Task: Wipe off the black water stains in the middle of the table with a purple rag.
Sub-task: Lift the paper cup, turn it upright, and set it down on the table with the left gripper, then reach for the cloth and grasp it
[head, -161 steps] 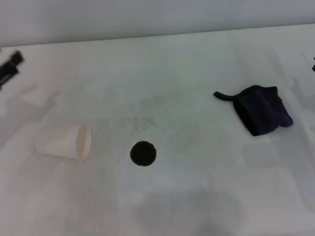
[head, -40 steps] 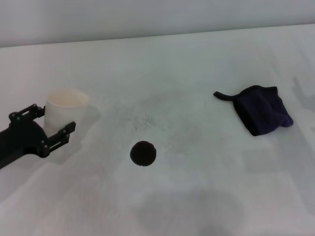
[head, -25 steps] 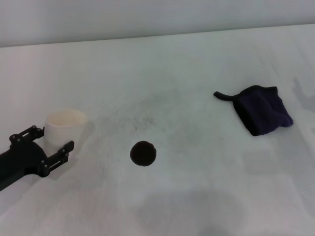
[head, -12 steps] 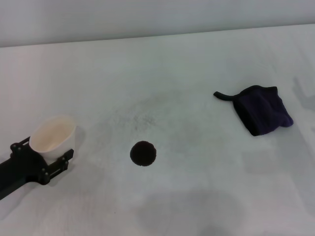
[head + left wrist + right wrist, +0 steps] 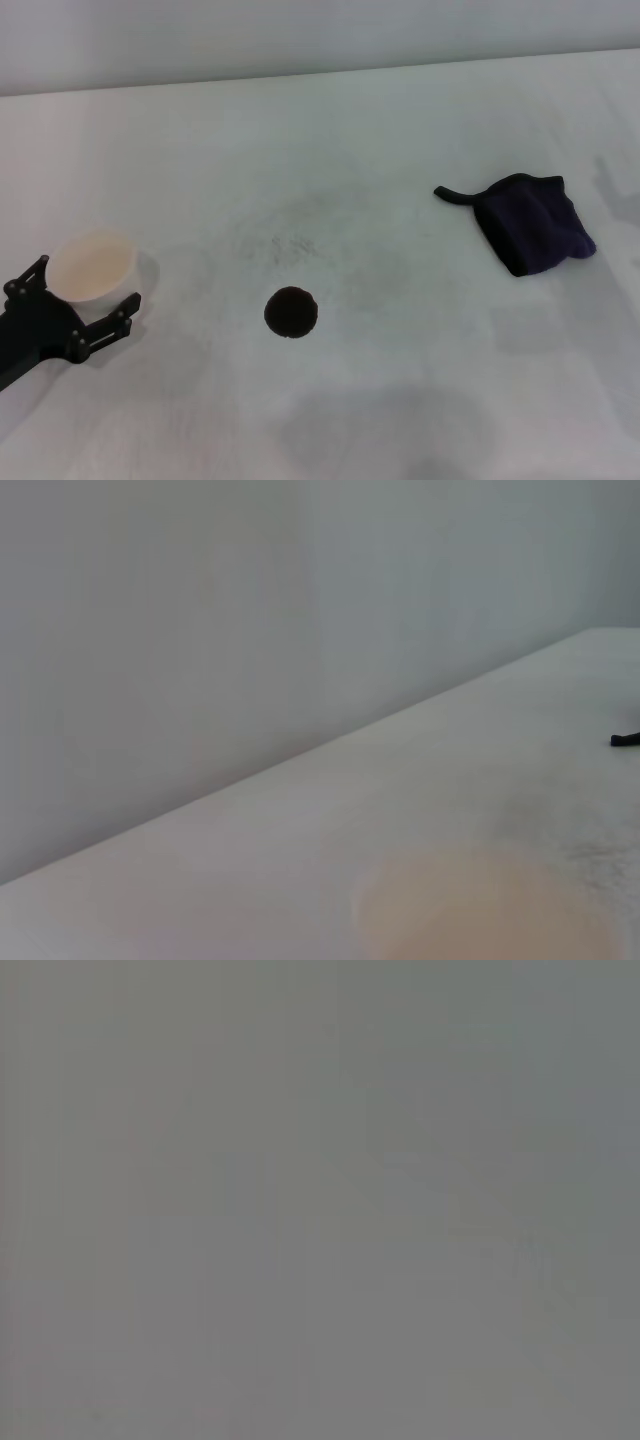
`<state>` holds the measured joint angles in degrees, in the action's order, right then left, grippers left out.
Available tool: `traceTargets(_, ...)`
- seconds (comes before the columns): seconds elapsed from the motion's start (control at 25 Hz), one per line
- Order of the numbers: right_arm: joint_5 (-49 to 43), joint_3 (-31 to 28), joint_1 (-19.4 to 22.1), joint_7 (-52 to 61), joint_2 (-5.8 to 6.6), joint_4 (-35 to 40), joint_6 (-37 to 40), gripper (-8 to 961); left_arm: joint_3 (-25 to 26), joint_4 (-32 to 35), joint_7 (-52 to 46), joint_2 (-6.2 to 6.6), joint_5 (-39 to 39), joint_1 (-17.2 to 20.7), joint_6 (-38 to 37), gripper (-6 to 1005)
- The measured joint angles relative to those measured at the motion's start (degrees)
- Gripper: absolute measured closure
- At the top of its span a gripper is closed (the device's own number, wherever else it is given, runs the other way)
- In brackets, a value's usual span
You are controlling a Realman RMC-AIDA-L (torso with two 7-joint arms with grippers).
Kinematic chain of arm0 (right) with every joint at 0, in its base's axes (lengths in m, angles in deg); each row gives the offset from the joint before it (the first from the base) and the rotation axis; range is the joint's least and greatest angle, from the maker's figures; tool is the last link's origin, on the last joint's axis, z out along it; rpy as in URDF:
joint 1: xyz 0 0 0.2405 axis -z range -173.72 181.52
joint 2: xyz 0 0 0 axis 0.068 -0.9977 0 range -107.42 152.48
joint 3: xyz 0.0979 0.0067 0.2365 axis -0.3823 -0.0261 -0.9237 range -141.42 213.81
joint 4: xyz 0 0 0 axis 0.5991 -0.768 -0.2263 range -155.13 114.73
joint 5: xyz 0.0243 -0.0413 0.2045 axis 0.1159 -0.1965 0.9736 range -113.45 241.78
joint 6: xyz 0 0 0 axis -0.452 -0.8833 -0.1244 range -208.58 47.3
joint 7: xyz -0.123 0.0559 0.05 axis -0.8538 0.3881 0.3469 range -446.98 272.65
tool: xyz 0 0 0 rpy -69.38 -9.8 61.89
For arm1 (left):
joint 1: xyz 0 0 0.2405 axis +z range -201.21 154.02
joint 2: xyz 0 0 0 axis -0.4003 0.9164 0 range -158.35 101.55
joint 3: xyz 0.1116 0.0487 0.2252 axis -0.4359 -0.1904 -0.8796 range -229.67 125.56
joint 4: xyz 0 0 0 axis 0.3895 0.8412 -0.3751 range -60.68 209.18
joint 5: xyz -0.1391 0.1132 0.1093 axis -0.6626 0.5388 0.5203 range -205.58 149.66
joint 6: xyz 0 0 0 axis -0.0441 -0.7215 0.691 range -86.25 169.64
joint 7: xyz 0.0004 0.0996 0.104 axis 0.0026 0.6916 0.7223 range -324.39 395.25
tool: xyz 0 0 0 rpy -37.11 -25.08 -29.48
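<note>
The black water stain [image 5: 291,312] is a small round blot on the white table [image 5: 330,150], near its middle. The purple rag [image 5: 532,222] lies crumpled at the right, its thin dark tail pointing left; the tail tip also shows in the left wrist view [image 5: 624,739]. My left gripper [image 5: 88,283] is at the near left, well left of the stain, opening around a white paper cup [image 5: 93,264] standing mouth up. The cup's mouth shows as a blurred beige oval in the left wrist view [image 5: 480,905]. My right gripper is out of view.
Faint grey speckles [image 5: 285,240] lie on the table just behind the stain. A grey wall [image 5: 200,630] rises behind the table's far edge. The right wrist view shows only flat grey.
The cup, which first lay on its side, now stands mouth up between my left gripper's fingers. In the last second the gripper has been opening around it. Stain and rag have not moved.
</note>
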<state>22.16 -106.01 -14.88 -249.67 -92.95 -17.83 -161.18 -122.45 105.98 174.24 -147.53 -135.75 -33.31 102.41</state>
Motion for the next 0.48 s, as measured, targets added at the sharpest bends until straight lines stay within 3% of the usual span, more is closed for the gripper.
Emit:
traceTargets(0.08, 0.00, 0.00, -0.03, 0.00, 0.00, 0.00, -0.03, 96, 0.00, -0.14, 0.04, 0.03, 0.01, -0.16, -0.21, 150)
traceTargets(0.48, 0.00, 0.00, -0.58, -0.01, 0.00, 0.00, 0.20, 113, 0.00, -1.68, 0.35, 0.25, 0.03, -0.53, -1.50, 114)
